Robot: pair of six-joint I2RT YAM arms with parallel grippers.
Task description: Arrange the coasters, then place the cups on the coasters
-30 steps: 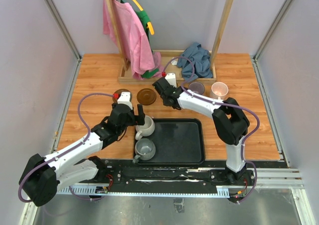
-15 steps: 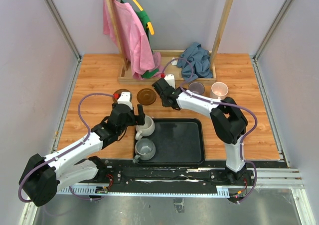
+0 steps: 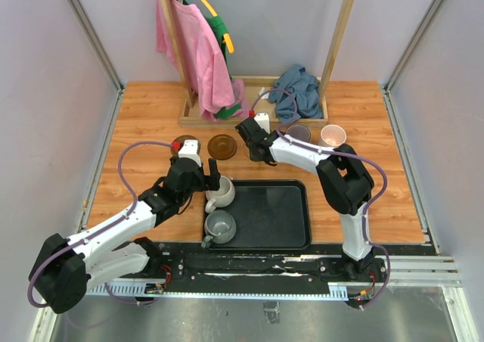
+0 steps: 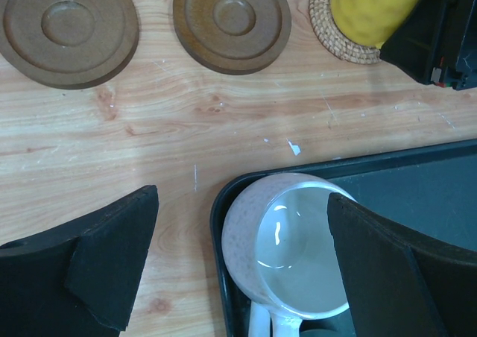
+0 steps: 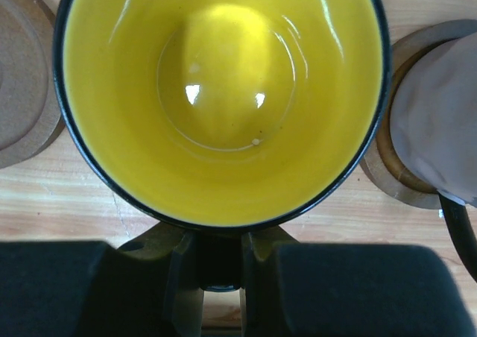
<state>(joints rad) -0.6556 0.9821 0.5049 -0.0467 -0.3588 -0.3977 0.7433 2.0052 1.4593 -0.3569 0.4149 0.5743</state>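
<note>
The right gripper (image 5: 218,266), clamped on the handle of the yellow cup (image 5: 223,91), sits slightly lower than 1 second ago, holding the cup over the woven coaster (image 4: 337,37). The left gripper (image 4: 242,266) has not moved, its jaws spread wide above the off-white cup (image 4: 291,247) in the corner of the tray (image 4: 417,180).

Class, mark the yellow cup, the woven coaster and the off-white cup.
yellow cup (image 5: 223,91): right wrist view, inside bottom.
woven coaster (image 4: 322,24): left wrist view, exposed left rim.
off-white cup (image 4: 298,244): left wrist view, inside bottom.
</note>
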